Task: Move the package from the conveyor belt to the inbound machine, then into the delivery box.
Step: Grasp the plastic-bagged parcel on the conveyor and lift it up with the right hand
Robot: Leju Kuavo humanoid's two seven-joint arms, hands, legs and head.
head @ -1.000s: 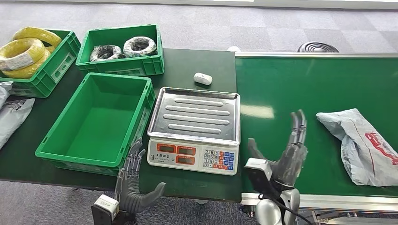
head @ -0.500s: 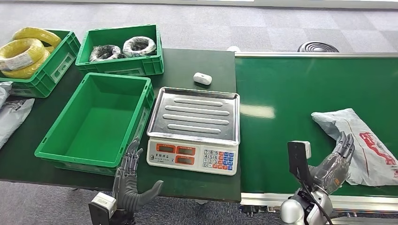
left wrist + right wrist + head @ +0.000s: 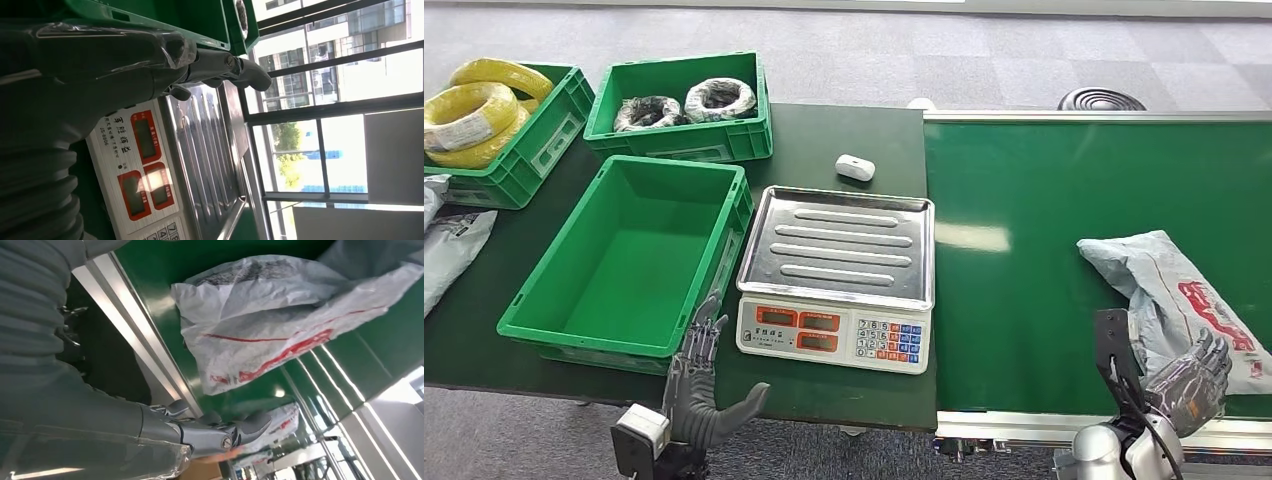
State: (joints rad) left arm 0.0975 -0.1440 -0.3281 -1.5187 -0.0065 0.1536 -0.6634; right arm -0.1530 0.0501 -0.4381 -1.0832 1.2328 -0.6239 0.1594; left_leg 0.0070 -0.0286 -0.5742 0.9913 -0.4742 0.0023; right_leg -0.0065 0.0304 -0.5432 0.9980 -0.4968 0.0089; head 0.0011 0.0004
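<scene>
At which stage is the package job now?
Nothing looks done: the package lies on the conveyor belt. The right hand reaches beside it, holding nothing. Left: grasping it, placing it on the scale, then in the empty green box.

Scale front panel [image 3: 131, 165]: a line of Chinese characters beside the model mark "JS-B806", printed next to the three red display windows; the characters are too small to make out fully.
Scale keypad [image 3: 894, 341]: number keys and blue function keys, figures too small to read from the head view.
Package [image 3: 1184, 305]: red printing on the grey bag, blurred and not readable; fine black print [image 3: 260, 271] on it is also not readable.
</scene>
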